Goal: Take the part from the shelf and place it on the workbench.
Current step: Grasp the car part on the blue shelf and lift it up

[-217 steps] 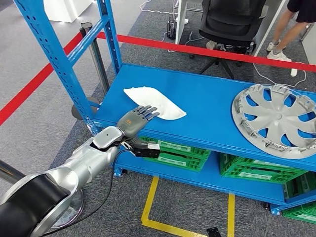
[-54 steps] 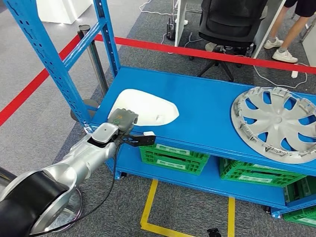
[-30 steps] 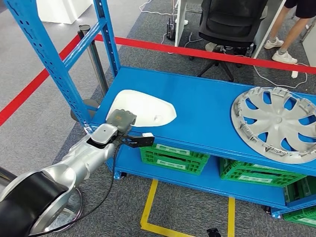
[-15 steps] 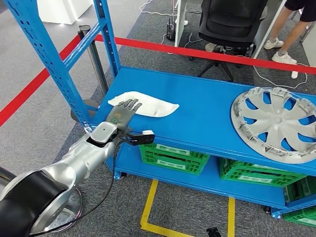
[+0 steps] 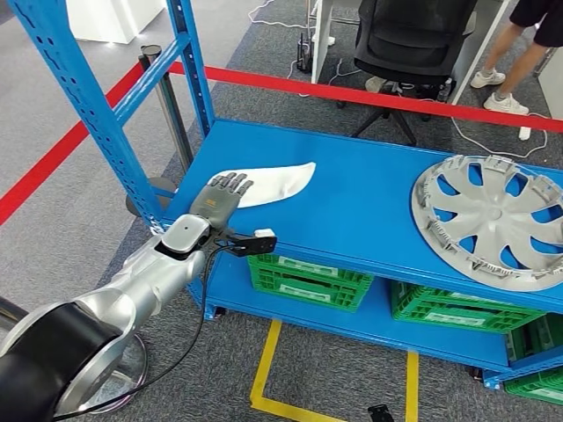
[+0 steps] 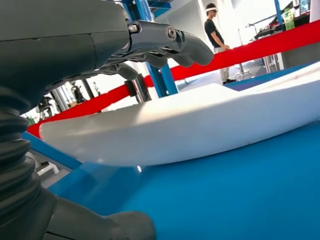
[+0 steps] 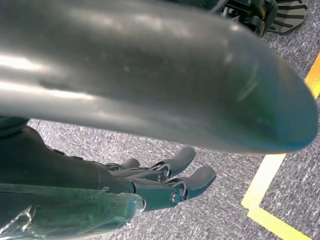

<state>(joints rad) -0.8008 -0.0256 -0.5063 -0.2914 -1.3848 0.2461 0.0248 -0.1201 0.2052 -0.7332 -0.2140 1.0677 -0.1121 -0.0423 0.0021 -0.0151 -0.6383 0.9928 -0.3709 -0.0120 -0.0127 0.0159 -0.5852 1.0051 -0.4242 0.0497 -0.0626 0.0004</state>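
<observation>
A white, elongated plastic part [image 5: 275,180] lies on the blue shelf deck [image 5: 358,207] near the shelf's left end, its pointed tip toward the right. My left hand [image 5: 217,195] reaches in from the front edge, with its fingers stretched out over the part's near-left end. The left wrist view has the part [image 6: 188,125] between the dark fingers [image 6: 166,37] above it and the thumb [image 6: 98,225] below, with a gap still showing, so nothing is gripped. My right hand [image 7: 162,180] hangs over grey carpet, fingers straight and holding nothing.
A silver wheel cover [image 5: 494,215] lies on the right of the same deck. Green crates [image 5: 312,277] sit on the lower shelf. A blue upright [image 5: 99,105] rises left of my arm. Red barrier tape [image 5: 372,92], an office chair [image 5: 412,35] and a person's legs [image 5: 524,44] are behind.
The white part, seen broadside a second ago, now looks narrower and its tip has swung toward the back. My left fingers, hidden before, now stretch over its near end.
</observation>
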